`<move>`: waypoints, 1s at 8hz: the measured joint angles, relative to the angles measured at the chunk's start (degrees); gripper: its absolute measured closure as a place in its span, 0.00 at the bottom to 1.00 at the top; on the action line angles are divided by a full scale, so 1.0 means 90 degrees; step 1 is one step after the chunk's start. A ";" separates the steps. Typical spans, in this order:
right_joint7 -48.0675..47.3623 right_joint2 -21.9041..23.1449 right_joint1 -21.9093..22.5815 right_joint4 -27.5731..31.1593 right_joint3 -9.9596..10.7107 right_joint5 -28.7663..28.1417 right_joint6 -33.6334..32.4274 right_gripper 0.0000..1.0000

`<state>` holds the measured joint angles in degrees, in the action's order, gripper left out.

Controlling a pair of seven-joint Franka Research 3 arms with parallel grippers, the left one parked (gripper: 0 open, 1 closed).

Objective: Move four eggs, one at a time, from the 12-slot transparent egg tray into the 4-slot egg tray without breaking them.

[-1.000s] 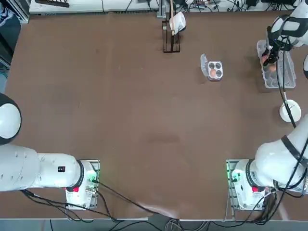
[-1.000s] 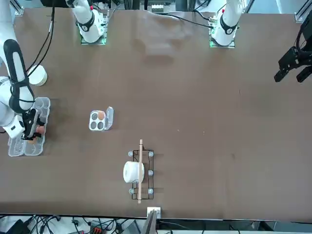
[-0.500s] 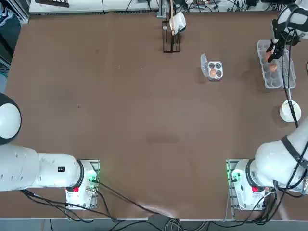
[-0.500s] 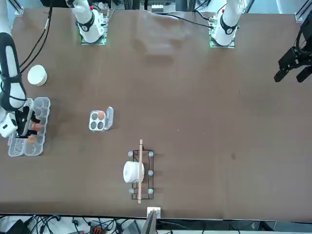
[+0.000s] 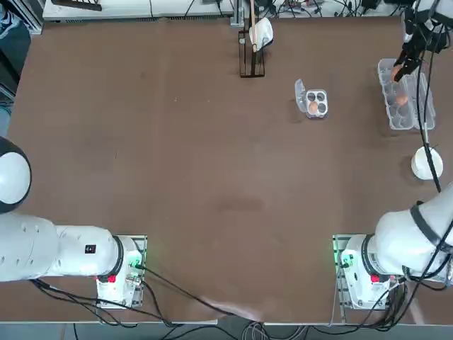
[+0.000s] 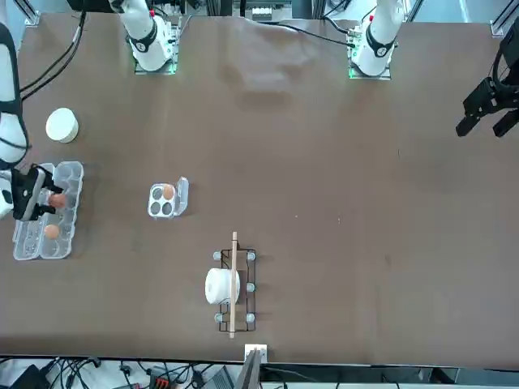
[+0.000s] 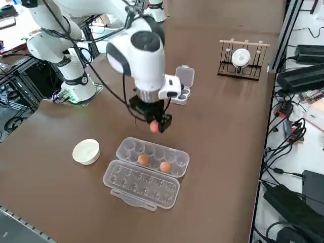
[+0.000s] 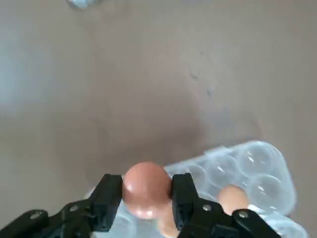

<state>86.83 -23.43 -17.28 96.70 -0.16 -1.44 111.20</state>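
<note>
No writing seems legible anywhere; the right tool (image 8: 146, 198) pinches an egg (image 8: 146, 187) above the 12-slot transparent egg tray (image 8: 257, 173).

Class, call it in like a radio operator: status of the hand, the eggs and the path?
Right hand shut on egg, lifted above 12-slot tray. Two eggs left there; one in 4-slot tray. Path open.

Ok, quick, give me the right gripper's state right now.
Right gripper: shut on an egg, lifted above the 12-slot tray.

Orange-brown eggs (image 7: 144, 160), clear egg tray (image 7: 178, 157), brown table (image 5: 212, 177)
</note>
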 joint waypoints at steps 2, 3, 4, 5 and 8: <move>-0.1377 0.0265 0.0561 0.0115 -0.0019 -0.0007 -0.0292 0.42; -0.2022 0.0337 0.0823 0.0214 -0.0027 -0.0015 -0.0292 0.42; -0.2696 0.0401 0.1090 0.0325 -0.0034 -0.0067 -0.0290 0.42; -0.3373 0.0473 0.1372 0.0438 -0.0038 -0.0098 -0.0278 0.42; -0.5192 0.0684 0.2136 0.0710 -0.0049 -0.0111 -0.0113 0.42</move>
<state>40.10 -17.28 1.95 103.09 -0.61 -2.45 110.18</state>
